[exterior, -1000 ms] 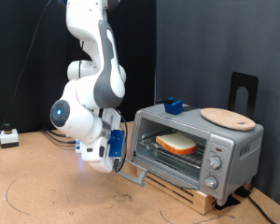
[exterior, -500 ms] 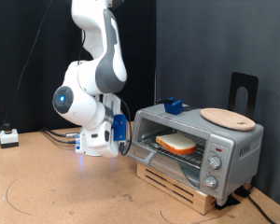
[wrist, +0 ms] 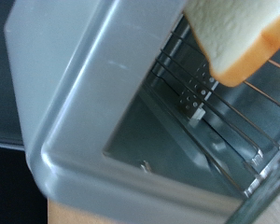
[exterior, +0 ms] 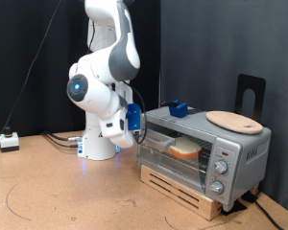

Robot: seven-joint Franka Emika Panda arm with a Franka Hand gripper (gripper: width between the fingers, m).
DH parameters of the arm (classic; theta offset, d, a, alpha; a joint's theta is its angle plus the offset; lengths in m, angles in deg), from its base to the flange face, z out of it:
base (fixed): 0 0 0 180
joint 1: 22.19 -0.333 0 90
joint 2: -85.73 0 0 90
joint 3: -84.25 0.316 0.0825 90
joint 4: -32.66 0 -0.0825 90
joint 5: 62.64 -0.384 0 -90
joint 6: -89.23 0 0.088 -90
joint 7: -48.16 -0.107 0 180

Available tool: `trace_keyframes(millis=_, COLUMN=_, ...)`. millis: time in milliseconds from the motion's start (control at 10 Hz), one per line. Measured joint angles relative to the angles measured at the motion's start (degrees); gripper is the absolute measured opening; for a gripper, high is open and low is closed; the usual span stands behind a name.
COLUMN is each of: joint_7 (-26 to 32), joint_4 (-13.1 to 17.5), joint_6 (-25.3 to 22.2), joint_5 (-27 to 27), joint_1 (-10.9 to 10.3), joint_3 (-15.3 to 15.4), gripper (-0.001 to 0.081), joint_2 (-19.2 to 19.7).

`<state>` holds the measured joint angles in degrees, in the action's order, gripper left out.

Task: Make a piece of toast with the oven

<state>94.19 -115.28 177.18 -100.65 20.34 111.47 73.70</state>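
Toast first: the square slice of pale bread with the orange-tan crust (exterior: pixel 187 149) lies flat on the wire rack (wrist: pixel 224 105) inside the small silver-grey countertop toaster oven (exterior: pixel 235 151), so you've got the loading done. By my reading, the step in hand is the glass front door (exterior: pixel 160 144), which stands part-way up, tilted between flat and shut. Your white arm's gripper (exterior: pixel 138 128) sits right at the door's edge on the exterior view's left, touching it or very nearly so. I can't tell how the jaws are set, since the hand's body hides the fingers outside and the wrist view shows no fingers at all. That wrist view looks past a grey panel straight into the cavity, bread close above the rack bars.

As a judgement, this door work calls for a steady push that follows the hinge's arc. Go crooked and you may shove the whole oven.

The oven rests on a low slatted wooden pallet (exterior: pixel 187 195) over a brown board tabletop (exterior: pixel 58 196). On its roof are a round flat light-wood board (exterior: pixel 233 121) and a small blue object (exterior: pixel 179 107), possibly a clip. A black curtain backs the room, and a small white box (exterior: pixel 8 141) with cables sits at far left.
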Motion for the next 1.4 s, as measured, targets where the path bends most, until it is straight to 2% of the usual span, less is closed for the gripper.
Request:
trace_keyframes(millis=400, joint_7=-1.3, joint_4=-3.9, joint_6=-2.6, joint_5=-5.5, joint_1=-3.7, joint_3=2.6, gripper=0.0810, joint_2=-6.1)
trace_keyframes(millis=700, joint_7=-3.2, joint_4=-4.9, joint_6=-4.7, joint_5=-7.7, joint_1=-3.9, joint_3=1.8, gripper=0.0810, joint_2=-10.8)
trace_keyframes(millis=900, joint_7=-4.5, joint_4=-4.9, joint_6=-3.1, joint_5=-6.7, joint_1=-1.4, joint_3=-0.1, gripper=0.0810, joint_2=-11.3)
trace_keyframes(millis=1200, joint_7=-7.9, joint_4=-4.9, joint_6=3.3, joint_5=-2.4, joint_1=3.5, joint_3=-0.4, gripper=0.0810, joint_2=-9.6)
trace_keyframes(millis=1300, joint_7=-8.8, joint_4=-3.9, joint_6=3.6, joint_5=-1.3, joint_1=4.6, joint_3=-0.4, gripper=0.0810, joint_2=-7.6)
trace_keyframes(millis=1400, joint_7=-8.6, joint_4=-4.0, joint_6=3.6, joint_5=-1.3, joint_1=4.6, joint_3=-0.3, gripper=0.0810, joint_2=-7.6)
